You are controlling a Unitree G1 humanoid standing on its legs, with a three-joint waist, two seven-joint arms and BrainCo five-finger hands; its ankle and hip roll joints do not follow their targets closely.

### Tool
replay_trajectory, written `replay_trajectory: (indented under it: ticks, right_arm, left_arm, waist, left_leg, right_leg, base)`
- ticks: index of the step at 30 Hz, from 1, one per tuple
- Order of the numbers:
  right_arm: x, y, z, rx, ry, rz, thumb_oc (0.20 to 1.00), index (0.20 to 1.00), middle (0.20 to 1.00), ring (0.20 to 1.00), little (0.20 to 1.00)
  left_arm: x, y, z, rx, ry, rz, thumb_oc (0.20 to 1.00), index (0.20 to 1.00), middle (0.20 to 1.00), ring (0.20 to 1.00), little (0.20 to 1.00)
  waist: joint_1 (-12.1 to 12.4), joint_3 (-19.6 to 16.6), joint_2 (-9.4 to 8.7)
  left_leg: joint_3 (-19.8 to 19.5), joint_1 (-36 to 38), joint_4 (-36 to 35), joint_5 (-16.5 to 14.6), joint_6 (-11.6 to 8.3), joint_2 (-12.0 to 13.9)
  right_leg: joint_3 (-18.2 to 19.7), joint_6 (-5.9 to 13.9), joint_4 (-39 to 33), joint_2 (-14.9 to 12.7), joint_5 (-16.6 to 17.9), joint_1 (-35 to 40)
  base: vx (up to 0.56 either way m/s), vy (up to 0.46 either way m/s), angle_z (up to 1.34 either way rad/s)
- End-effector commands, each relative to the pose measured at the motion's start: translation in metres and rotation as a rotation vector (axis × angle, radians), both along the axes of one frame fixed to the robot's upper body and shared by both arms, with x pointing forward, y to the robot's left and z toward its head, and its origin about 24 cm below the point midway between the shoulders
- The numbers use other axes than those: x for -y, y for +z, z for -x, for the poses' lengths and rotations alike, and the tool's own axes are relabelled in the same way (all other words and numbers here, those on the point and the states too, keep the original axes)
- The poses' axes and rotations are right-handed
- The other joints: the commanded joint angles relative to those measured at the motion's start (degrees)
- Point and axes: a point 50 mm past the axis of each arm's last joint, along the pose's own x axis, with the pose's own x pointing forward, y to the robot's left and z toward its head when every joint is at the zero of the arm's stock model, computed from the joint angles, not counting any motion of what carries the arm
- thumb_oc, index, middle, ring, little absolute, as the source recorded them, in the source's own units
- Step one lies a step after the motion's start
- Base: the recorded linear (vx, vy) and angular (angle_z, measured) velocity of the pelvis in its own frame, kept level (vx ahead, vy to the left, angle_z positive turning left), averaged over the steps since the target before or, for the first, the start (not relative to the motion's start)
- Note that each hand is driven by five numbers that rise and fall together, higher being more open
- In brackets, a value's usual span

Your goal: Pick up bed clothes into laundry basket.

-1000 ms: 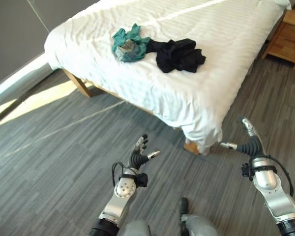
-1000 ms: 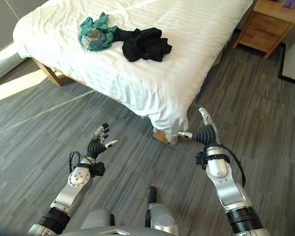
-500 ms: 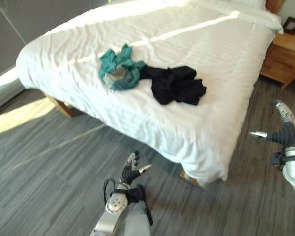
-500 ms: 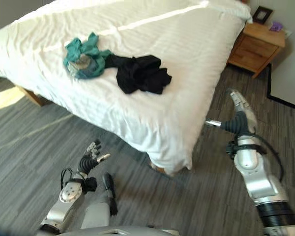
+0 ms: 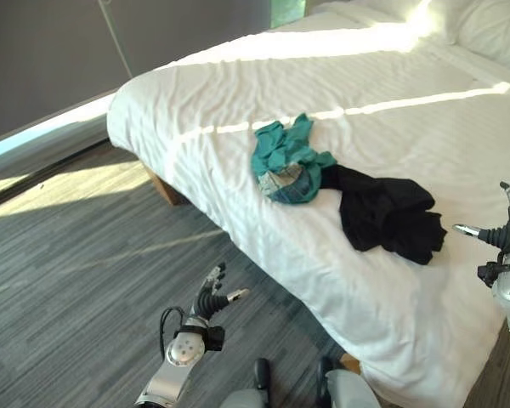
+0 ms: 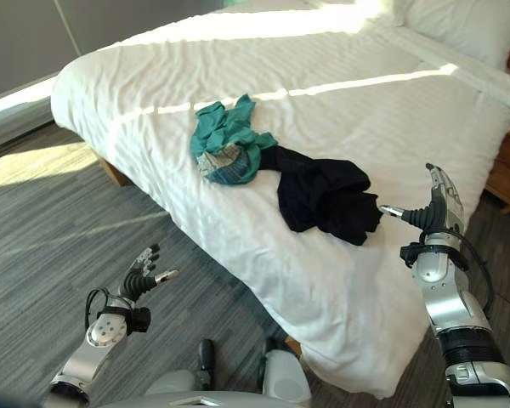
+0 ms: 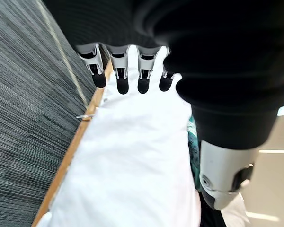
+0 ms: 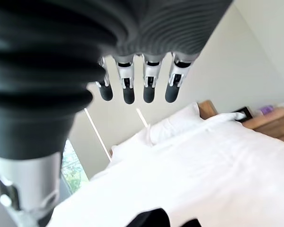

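- The white bed [image 6: 340, 127] is carrying two crumpled garments near its foot edge: a black garment [image 6: 323, 197] touching a teal garment [image 6: 228, 149]
- My right wrist view is showing a pillow [image 8: 175, 128] by a wooden nightstand [image 8: 274, 124]
- I'm holding my right hand [image 6: 432, 218] spread wide and empty beside the black garment
- I'm holding my left hand [image 5: 207, 299] relaxed and empty over the grey floor [image 5: 68, 255]

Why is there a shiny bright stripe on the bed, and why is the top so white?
In the left eye view, sunlight falls in a thin stripe across the white bed, just behind the teal clothes; the far end by the pillow glares so brightly its folds vanish. In the right eye view, the black clothes lie out of the sun, very dark.
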Motion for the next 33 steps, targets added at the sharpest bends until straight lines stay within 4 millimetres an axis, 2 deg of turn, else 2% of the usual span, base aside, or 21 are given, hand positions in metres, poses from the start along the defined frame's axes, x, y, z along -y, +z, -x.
replay_trajectory:
  ticks: [1, 3, 4, 5, 6, 7, 8, 9, 11, 12, 13, 15, 16, 17, 20, 24, 26, 28, 30, 31, 33]
  right_arm:
    - [0.003, 0.002, -0.022, 0.017, -0.053, -0.090, 1.000, 1.000, 1.000, 1.000, 1.000]
    - [0.005, -0.019, -0.022, -0.055, -0.082, -0.175, 1.000, 1.000, 1.000, 1.000, 1.000]
    - [0.006, -0.018, -0.023, -0.054, -0.080, -0.175, 1.000, 1.000, 1.000, 1.000, 1.000]
    - [0.005, -0.030, -0.023, -0.101, -0.094, -0.217, 1.000, 1.000, 1.000, 1.000, 1.000]
    - [0.004, -0.052, -0.017, -0.176, -0.119, -0.306, 1.000, 1.000, 1.000, 1.000, 1.000]
    - [0.004, -0.052, -0.018, -0.175, -0.119, -0.305, 0.586, 0.586, 0.586, 0.586, 0.586]
    - [0.001, -0.067, -0.013, -0.215, -0.136, -0.355, 0.442, 0.442, 0.442, 0.442, 0.442]
    - [0.002, -0.079, -0.005, -0.247, -0.169, -0.402, 0.200, 0.200, 0.200, 0.200, 0.200]
    - [-0.001, -0.089, 0.004, -0.240, -0.192, -0.466, 0.200, 0.200, 0.200, 0.200, 0.200]
    - [-0.007, -0.101, 0.016, -0.239, -0.192, -0.501, 0.200, 0.200, 0.200, 0.200, 0.200]
    - [-0.007, -0.101, 0.016, -0.239, -0.192, -0.503, 0.200, 0.200, 0.200, 0.200, 0.200]
    - [-0.011, -0.115, 0.033, -0.277, -0.185, -0.501, 0.200, 0.200, 0.200, 0.200, 0.200]
    - [-0.011, -0.122, 0.047, -0.305, -0.171, -0.492, 0.200, 0.200, 0.200, 0.200, 0.200]
    - [-0.011, -0.123, 0.047, -0.305, -0.172, -0.493, 0.200, 0.200, 0.200, 0.200, 0.200]
    - [-0.001, -0.124, 0.068, -0.338, -0.162, -0.452, 0.200, 0.200, 0.200, 0.200, 0.200]
    - [0.007, -0.116, 0.076, -0.336, -0.146, -0.398, 0.200, 0.200, 0.200, 0.200, 0.200]
    - [0.018, -0.089, 0.071, -0.265, -0.112, -0.306, 0.200, 0.200, 0.200, 0.200, 0.200]
    - [0.026, -0.067, 0.066, -0.195, -0.085, -0.262, 0.200, 0.200, 0.200, 0.200, 0.200]
    - [0.032, -0.039, 0.067, -0.108, -0.041, -0.207, 0.200, 0.200, 0.200, 0.200, 0.200]
    - [0.027, -0.017, 0.069, -0.022, 0.011, -0.196, 0.200, 0.200, 0.200, 0.200, 0.200]
    - [0.018, 0.000, 0.071, 0.092, 0.081, -0.243, 0.200, 0.200, 0.200, 0.200, 0.200]
  left_arm:
    - [-0.009, 0.020, -0.009, 0.098, -0.017, -0.046, 1.000, 1.000, 1.000, 1.000, 1.000]
    - [-0.010, 0.011, -0.004, 0.067, 0.011, -0.026, 1.000, 1.000, 1.000, 1.000, 1.000]
    - [-0.010, 0.011, -0.004, 0.068, 0.013, -0.025, 1.000, 1.000, 1.000, 1.000, 1.000]
    - [-0.008, 0.007, -0.002, 0.053, 0.019, -0.008, 1.000, 1.000, 1.000, 1.000, 1.000]
    - [-0.009, 0.002, -0.002, 0.037, 0.063, 0.022, 1.000, 1.000, 1.000, 1.000, 1.000]
    - [-0.009, 0.002, -0.002, 0.038, 0.064, 0.023, 1.000, 1.000, 1.000, 1.000, 1.000]
    - [-0.010, 0.003, -0.005, 0.048, 0.092, 0.037, 1.000, 1.000, 1.000, 1.000, 1.000]
    - [-0.013, 0.005, -0.008, 0.064, 0.122, 0.038, 1.000, 1.000, 1.000, 1.000, 1.000]
    - [-0.022, 0.020, -0.024, 0.157, 0.235, 0.064, 1.000, 1.000, 1.000, 1.000, 1.000]
    - [-0.029, 0.051, -0.047, 0.313, 0.313, 0.051, 1.000, 1.000, 1.000, 1.000, 1.000]
    - [-0.029, 0.051, -0.047, 0.314, 0.313, 0.048, 1.000, 1.000, 1.000, 1.000, 1.000]
    - [-0.033, 0.095, -0.068, 0.518, 0.351, 0.022, 1.000, 1.000, 1.000, 1.000, 1.000]
    - [-0.032, 0.125, -0.076, 0.655, 0.355, -0.015, 1.000, 1.000, 1.000, 1.000, 1.000]
    - [-0.032, 0.126, -0.076, 0.655, 0.354, -0.016, 1.000, 1.000, 1.000, 1.000, 1.000]
    - [-0.028, 0.174, -0.083, 0.841, 0.315, -0.105, 1.000, 1.000, 1.000, 1.000, 1.000]
    - [-0.018, 0.185, -0.091, 0.863, 0.259, -0.190, 1.000, 1.000, 1.000, 1.000, 1.000]
    - [-0.003, 0.190, -0.111, 0.834, 0.191, -0.316, 1.000, 1.000, 1.000, 1.000, 1.000]
    - [0.006, 0.180, -0.130, 0.746, 0.138, -0.428, 1.000, 1.000, 1.000, 1.000, 1.000]
    - [0.011, 0.167, -0.146, 0.632, 0.102, -0.534, 1.000, 1.000, 1.000, 1.000, 1.000]
    - [0.005, 0.154, -0.160, 0.513, 0.110, -0.672, 1.000, 1.000, 1.000, 1.000, 1.000]
    - [-0.018, 0.143, -0.169, 0.360, 0.151, -0.859, 1.000, 1.000, 1.000, 1.000, 1.000]
  waist:
    - [1.4, 2.7, 0.13]
    - [1.7, 2.0, 1.08]
    - [1.5, 2.0, 1.17]
    - [1.6, 2.0, 2.18]
    - [1.6, 2.1, 3.65]
    - [1.6, 2.1, 3.67]
    - [2.1, 2.5, 4.25]
    - [2.5, 3.0, 4.59]
    - [2.8, 3.7, 4.16]
    - [2.0, 3.9, 3.43]
    - [2.0, 3.9, 3.28]
    - [0.8, 3.7, 2.77]
    - [-0.4, 3.1, 2.44]
    - [-0.3, 2.9, 2.21]
    - [-2.0, 1.6, 2.48]
    - [-3.1, 0.4, 3.12]
    - [-4.5, -0.3, 4.14]
    - [-5.9, -0.8, 4.56]
    - [-9.4, -1.8, 5.01]
    - [-12.0, -2.1, 4.29]
    - [-14.3, -2.6, 2.80]
  left_leg:
    - [4.2, 12.2, 0.6, -10.0, -8.30, 4.2]
    - [3.7, 12.7, 0.6, -10.3, -8.59, 3.7]
    - [3.7, 12.7, 0.6, -10.3, -8.61, 3.8]
    - [3.7, 12.9, 0.6, -10.1, -8.84, 3.8]
    - [3.9, 11.8, 5.3, -10.9, -10.39, 4.4]
    - [3.9, 11.6, 5.5, -11.0, -10.40, 4.5]
    - [4.2, 9.3, 10.1, -10.9, -11.69, 5.1]
    - [3.9, 7.1, 14.6, -9.4, -12.89, 5.5]
    - [4.2, 2.0, 23.9, -4.9, -15.27, 6.5]
    - [6.2, 0.1, 26.4, -3.2, -15.52, 8.1]
    - [6.2, 0.0, 26.4, -3.2, -15.50, 8.0]
    - [7.4, 0.0, 24.2, -5.1, -14.85, 9.0]
    - [7.2, 0.2, 20.6, -6.5, -14.11, 9.0]
    - [7.4, 0.2, 20.1, -5.9, -13.97, 8.7]
    - [5.8, 0.3, 13.1, -4.7, -14.24, 11.0]
    - [2.2, 0.1, 7.1, -0.7, -15.10, 14.2]
    - [-4.3, -1.5, 1.7, 2.9, -16.19, 16.8]
    - [-7.8, -3.6, 0.6, 3.2, -16.75, 17.0]
    - [-5.5, -3.7, 0.6, 2.3, -17.09, 17.1]
    - [-2.3, -2.2, 0.6, 1.5, -16.29, 15.8]
    - [2.0, 0.1, 0.6, -1.3, -15.07, 14.1]
  right_leg:
    - [-5.3, -0.02, -0.8, -0.7, 6.4, 4.1]
    - [-6.0, -0.64, -2.2, -1.3, 7.1, 5.1]
    - [-6.1, -0.64, -2.3, -1.2, 7.2, 5.2]
    - [-6.3, -0.94, -3.2, -1.2, 7.2, 5.8]
    - [-6.4, -1.77, -4.1, -1.3, 6.2, 7.0]
    - [-6.5, -1.78, -4.2, -1.3, 6.2, 7.0]
    - [-6.3, -2.50, -5.2, -1.5, 5.6, 8.7]
    - [-6.6, -3.11, -6.0, -1.6, 5.1, 10.4]
    - [-7.1, -4.23, -8.2, -1.8, 4.3, 13.9]
    - [-7.0, -4.28, -9.5, -2.1, 4.0, 16.0]
    - [-7.0, -4.27, -9.6, -2.2, 4.1, 16.0]
    - [-5.9, -3.38, -10.2, -2.4, 3.8, 17.4]
    - [-4.6, -2.45, -10.3, -2.7, 3.6, 17.9]
    - [-4.5, -2.43, -10.4, -3.0, 3.8, 17.7]
    - [-1.0, -0.47, -10.6, -3.5, 3.1, 18.5]
    - [3.3, 0.91, -10.9, -3.7, 2.8, 18.5]
    - [9.1, 2.39, -11.2, -4.0, 1.7, 19.0]
    - [12.6, 3.02, -11.2, -4.5, 0.8, 19.1]
    - [14.3, 4.13, -10.9, -5.9, 0.8, 19.0]
    - [18.2, 5.16, -9.1, -7.4, 2.6, 16.3]
    - [22.5, 5.88, -9.0, -8.7, 4.5, 13.9]
  base:
    - [0.39, -0.165, 0.41]
    - [0.30, -0.109, 0.47]
    - [0.16, -0.012, 0.39]
    - [0.14, -0.004, 0.22]
    - [0.14, -0.004, 0.09]
    - [0.12, -0.028, 0.08]
    - [0.08, -0.023, 0.20]
    - [0.11, -0.047, 0.31]
    - [0.16, -0.079, 0.16]
    - [0.17, -0.059, -0.11]
    - [0.20, -0.009, -0.08]
    - [0.26, 0.087, 0.21]
    - [0.23, 0.116, 0.29]
    - [0.22, 0.155, 0.28]
    - [0.26, 0.228, -0.24]
    - [0.25, 0.275, -0.85]
    - [0.29, 0.446, -0.57]
    - [0.19, 0.402, -0.16]
    - [0.17, 0.533, -0.61]
    - [0.22, 0.644, -0.74]
    - [0.13, 0.438, -0.93]
